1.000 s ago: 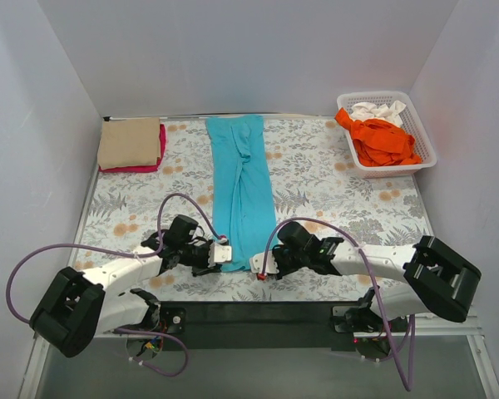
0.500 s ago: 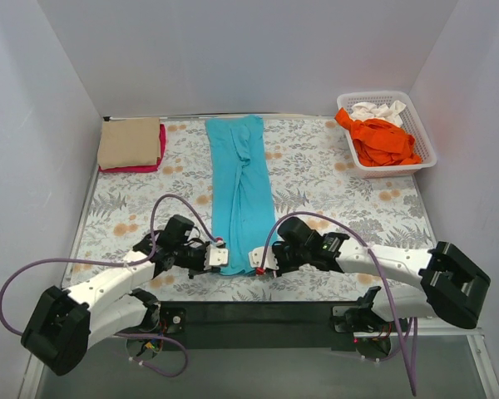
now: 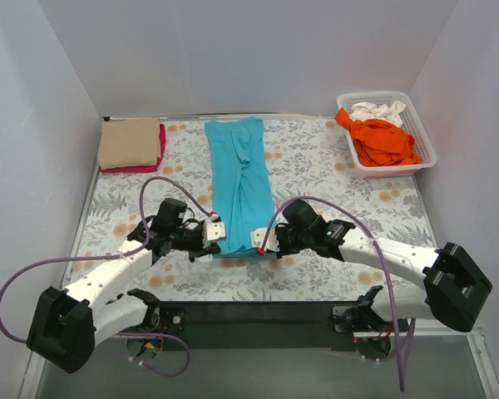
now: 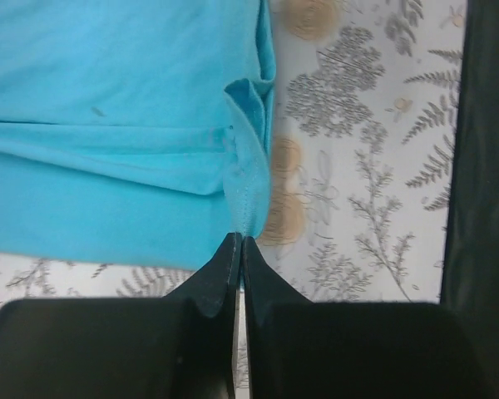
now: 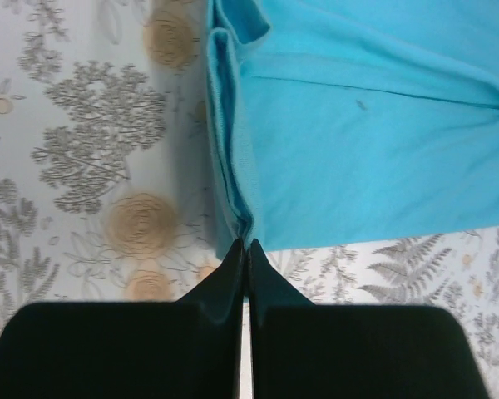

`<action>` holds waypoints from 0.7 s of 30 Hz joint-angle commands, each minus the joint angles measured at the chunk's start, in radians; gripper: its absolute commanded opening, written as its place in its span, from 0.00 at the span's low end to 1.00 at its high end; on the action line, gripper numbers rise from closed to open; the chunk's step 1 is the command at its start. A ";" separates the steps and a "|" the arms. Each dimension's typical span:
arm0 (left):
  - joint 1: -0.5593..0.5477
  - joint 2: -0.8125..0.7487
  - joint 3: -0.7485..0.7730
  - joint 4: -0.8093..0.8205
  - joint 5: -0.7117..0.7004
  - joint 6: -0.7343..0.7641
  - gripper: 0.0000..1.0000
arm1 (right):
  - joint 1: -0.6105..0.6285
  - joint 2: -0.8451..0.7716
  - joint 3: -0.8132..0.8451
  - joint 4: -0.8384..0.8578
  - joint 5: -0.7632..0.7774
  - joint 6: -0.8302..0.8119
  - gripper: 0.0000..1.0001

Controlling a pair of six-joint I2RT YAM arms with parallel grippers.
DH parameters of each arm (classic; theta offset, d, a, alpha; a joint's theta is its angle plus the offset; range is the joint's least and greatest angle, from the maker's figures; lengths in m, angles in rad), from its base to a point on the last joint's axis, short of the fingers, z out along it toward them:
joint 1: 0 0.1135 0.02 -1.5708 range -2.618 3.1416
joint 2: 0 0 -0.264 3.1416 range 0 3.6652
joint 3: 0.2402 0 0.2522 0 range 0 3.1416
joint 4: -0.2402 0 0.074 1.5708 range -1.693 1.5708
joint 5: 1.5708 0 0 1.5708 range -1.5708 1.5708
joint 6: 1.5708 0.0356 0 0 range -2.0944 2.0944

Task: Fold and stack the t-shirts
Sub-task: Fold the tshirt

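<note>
Teal shirt [image 3: 241, 179]: you pinch its near hem at both corners. The left gripper [image 4: 238, 247] is clamped on the left corner, the right gripper [image 5: 246, 248] on the right. This two-corner hold looks meant for carrying the hem up toward the collar. The shirt lies mid-table [image 3: 333, 204] as a long narrow strip, sides folded in, slightly wrinkled. The tan-over-red stack [image 3: 131, 141] sits far left. The orange shirt [image 3: 384, 141] and white shirt [image 3: 376, 110] are in the basket [image 3: 391, 170].
</note>
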State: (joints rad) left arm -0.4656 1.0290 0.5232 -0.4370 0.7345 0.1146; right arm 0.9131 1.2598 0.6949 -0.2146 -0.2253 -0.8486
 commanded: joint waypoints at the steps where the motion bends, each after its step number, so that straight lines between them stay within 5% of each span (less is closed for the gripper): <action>1: 0.096 0.096 0.099 0.086 0.049 0.000 0.00 | -0.057 0.042 0.098 0.034 -0.003 -0.064 0.01; 21: 0.271 0.750 0.623 0.383 -0.023 -0.059 0.00 | -0.332 0.617 0.613 0.129 -0.072 -0.188 0.01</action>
State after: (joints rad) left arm -0.2039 1.7679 1.0870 -0.1139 0.7296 0.0719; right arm 0.5953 1.8366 1.2259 -0.1207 -0.2665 -1.0073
